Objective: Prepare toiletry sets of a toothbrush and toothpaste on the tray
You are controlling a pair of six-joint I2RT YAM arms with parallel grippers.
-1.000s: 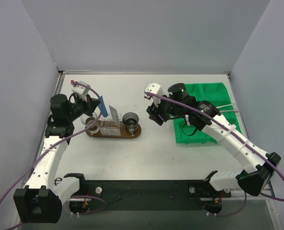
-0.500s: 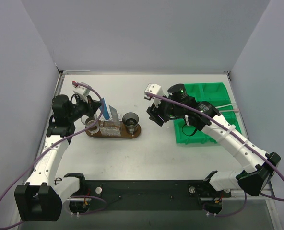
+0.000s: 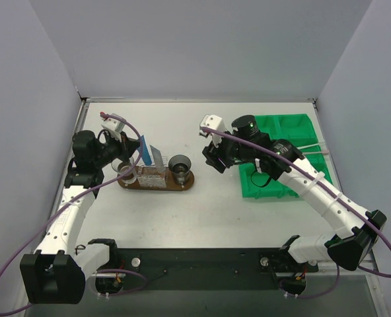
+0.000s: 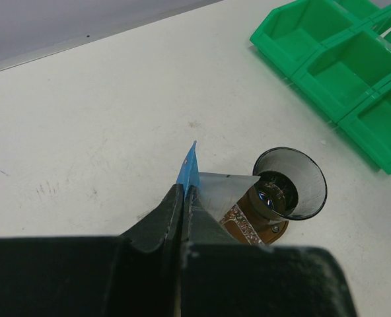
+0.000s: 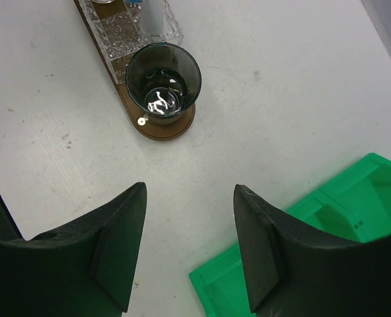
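The left arm has carried its load a touch lower and toward three o'clock in the past second, while the right arm has not stirred. The left gripper (image 4: 184, 193) is pinched tight on the blue toothpaste (image 4: 190, 164), held edge-up over the nine-o'clock half of the tray (image 3: 157, 186). The right gripper (image 5: 189, 244), jaws apart and empty, hovers between the tray and the green bin (image 3: 283, 125) at its three o'clock. The tube looks light, soft and slick — best pinched gently across its flat faces, near the crimped tail.
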